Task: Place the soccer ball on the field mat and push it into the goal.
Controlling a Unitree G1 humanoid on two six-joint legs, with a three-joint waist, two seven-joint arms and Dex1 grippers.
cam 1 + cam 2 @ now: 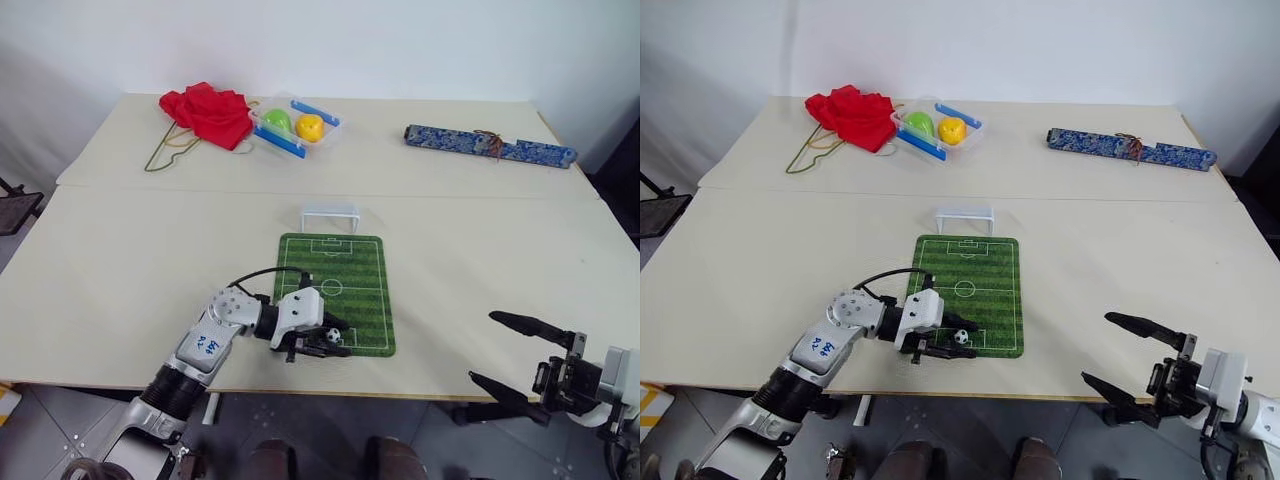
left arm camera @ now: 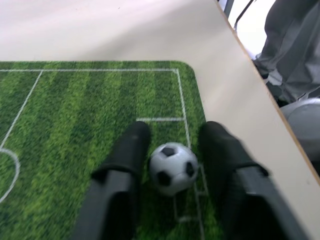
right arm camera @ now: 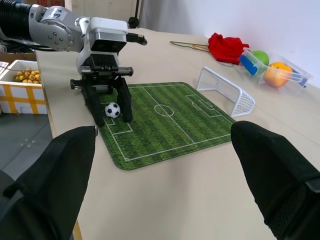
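Left wrist view: the soccer ball [image 2: 173,167] sits on the field mat [image 2: 75,130], in the small box by the mat's near end line.
Left jaws: the left gripper [image 1: 332,340] stands apart around the ball; one finger [image 2: 129,150] is just beside it, the other [image 2: 220,150] shows a narrow gap, so nothing is clamped.
Ball relative to the mat: at the end farthest from the goal [image 1: 330,213], on the bench [image 1: 120,260].
Goal relative to the mat: upright just past the mat's far end, mouth toward the mat.
Right jaws: the right gripper [image 1: 1118,355] is spread wide and empty, off the bench's near edge, well to the right of the mat.
Beyond the mat: a red cloth [image 1: 208,113], a clear box [image 1: 296,126] with green and yellow balls, a blue patterned strip [image 1: 490,146].
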